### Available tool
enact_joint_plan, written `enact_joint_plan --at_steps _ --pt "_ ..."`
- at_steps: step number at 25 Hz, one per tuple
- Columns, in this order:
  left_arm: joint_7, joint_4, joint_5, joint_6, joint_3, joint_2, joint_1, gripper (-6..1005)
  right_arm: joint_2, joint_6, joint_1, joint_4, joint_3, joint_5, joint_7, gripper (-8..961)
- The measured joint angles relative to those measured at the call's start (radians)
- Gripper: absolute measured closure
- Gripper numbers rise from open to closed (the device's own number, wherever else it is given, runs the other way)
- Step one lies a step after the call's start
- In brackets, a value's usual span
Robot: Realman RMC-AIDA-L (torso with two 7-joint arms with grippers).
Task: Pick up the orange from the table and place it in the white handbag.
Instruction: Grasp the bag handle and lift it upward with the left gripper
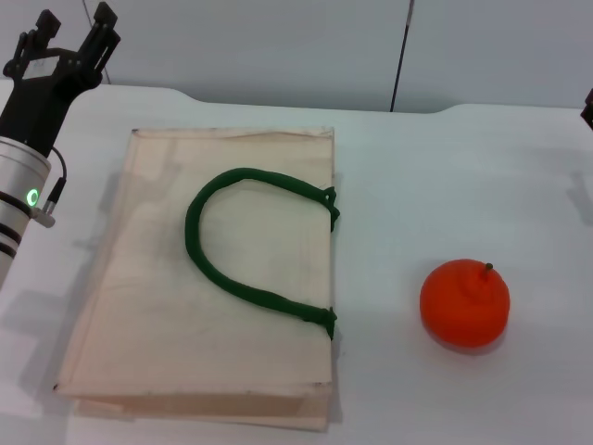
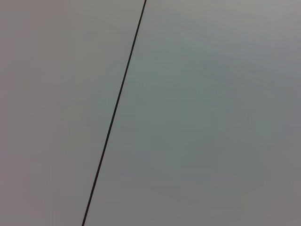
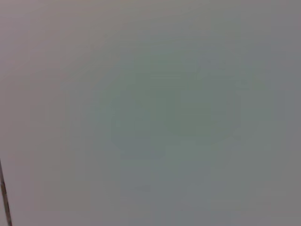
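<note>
One orange (image 1: 464, 302), well apart from left pincer (image 1: 74, 32)

Left arm: matte black gripper (image 1: 74, 28) with two dark, ridged, blocky fingers (image 1: 104, 26) above a black angular housing; small white label with unreadable print on the housing's far-left face. Below it, a silver-white cylindrical wrist section (image 1: 20, 181) ringed by narrow black bands, bearing one round green indicator light (image 1: 32, 197). A thin black cable (image 1: 57, 181) loops from the housing to a small grey connector on the cylinder. Right arm: only a dark sliver (image 1: 587, 107) at the right edge, possibly gripper housing.
</note>
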Motion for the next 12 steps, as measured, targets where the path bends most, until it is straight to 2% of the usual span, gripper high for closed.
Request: enact_joint_plan --at_steps 12 --pt "0.000 0.000 0.000 0.000 0.000 0.000 0.000 149 0.000 0.000 0.002 0.000 0.001 0.000 0.000 71"
